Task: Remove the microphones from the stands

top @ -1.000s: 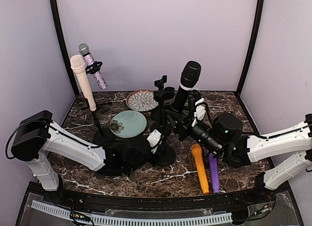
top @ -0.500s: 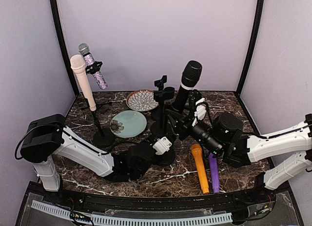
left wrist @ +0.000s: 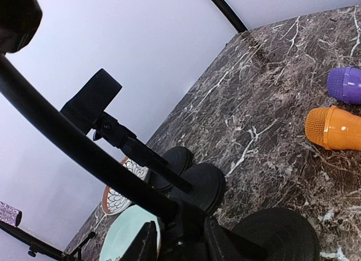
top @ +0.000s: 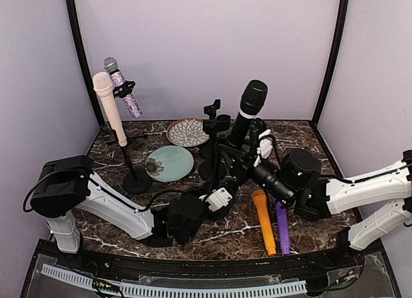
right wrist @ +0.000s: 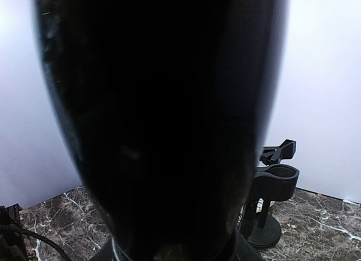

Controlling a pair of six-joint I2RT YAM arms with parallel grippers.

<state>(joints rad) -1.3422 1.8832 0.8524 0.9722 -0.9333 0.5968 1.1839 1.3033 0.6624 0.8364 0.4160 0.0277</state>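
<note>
Leftmost, a cream microphone [top: 107, 111] and a glittery microphone [top: 123, 92] are seen raised on their own stands near the back left corner of the marbled table [top: 219, 239]. A teal plate [top: 170, 163] is laid just to their right, with a patterned plate [top: 187, 132] behind it. The left gripper [left wrist: 177, 238] is stretched low across the table to the middle. Its fingers are on either side of the stand [left wrist: 84, 154] well above the round base, closing around the pole but not yet pinching it. From there the pole is seen slanting upward toward the black microphone [top: 250, 108], which is carried high and tilted, head uppermost, above the centre of the table. Whether it is seated in the clip cannot be told. Two empty stands [top: 219, 124] are placed just behind it. The right gripper [top: 259, 147] is clamped on the lower body of the black microphone, whose dark barrel fills the right wrist view. Further right, an orange microphone [top: 264, 222] and a purple microphone [top: 282, 227] are laid flat side by side on the table near the front.
</note>
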